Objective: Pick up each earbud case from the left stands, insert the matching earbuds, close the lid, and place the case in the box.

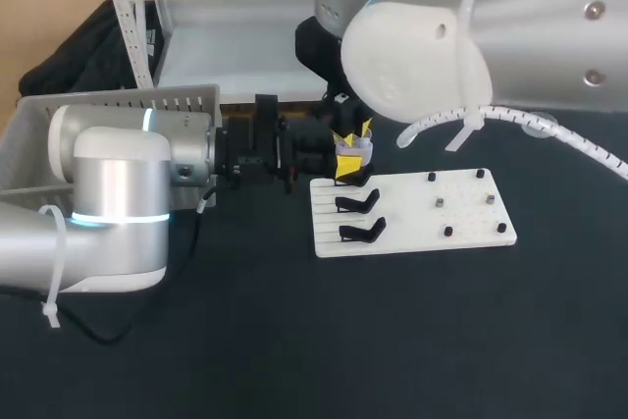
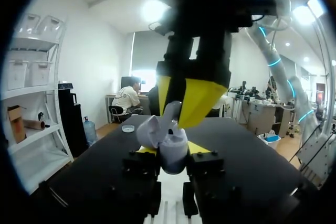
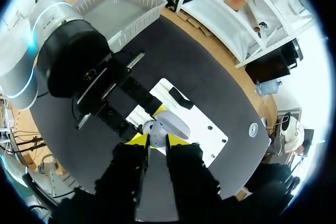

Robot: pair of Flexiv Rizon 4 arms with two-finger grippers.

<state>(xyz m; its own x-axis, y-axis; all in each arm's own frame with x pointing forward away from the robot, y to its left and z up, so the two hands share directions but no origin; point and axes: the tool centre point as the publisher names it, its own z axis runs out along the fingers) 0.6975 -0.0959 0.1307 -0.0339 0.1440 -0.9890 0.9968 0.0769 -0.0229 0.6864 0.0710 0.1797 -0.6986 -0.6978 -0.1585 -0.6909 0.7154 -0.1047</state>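
Over the back left corner of the white board (image 1: pixel 473 233), which lies flat near the middle of the dark desk (image 1: pixel 294 340), the lavender earbud case (image 1: pixel 354 151) hangs clear of the surface between two grippers. The left arm comes in level from the desk's left side. The left gripper (image 2: pixel 169 151) is clamped on the case's body: in the left wrist view the case sits between its two black fingers, with a yellow tip against each side. The lid stands open, tilted upward. What lies inside the case cannot be made out in any view.

The right arm reaches down from the desk's back right, and the right gripper (image 3: pixel 156 141) meets the case from above, right at the raised lid. It is closed on the case.

On the board's left half, two black stands (image 1: pixel 358 202) sit one in front of the other, just in front of the held case and apart from it. On the right half are several small studs (image 1: pixel 448 231), some dark and some pale grey, too small to tell more.

At the desk's back left corner stands a grey box (image 1: pixel 118 103) with slotted walls, well apart from the case. The left arm hides much of it in the head view. The right wrist view looks into it and shows its pale floor.
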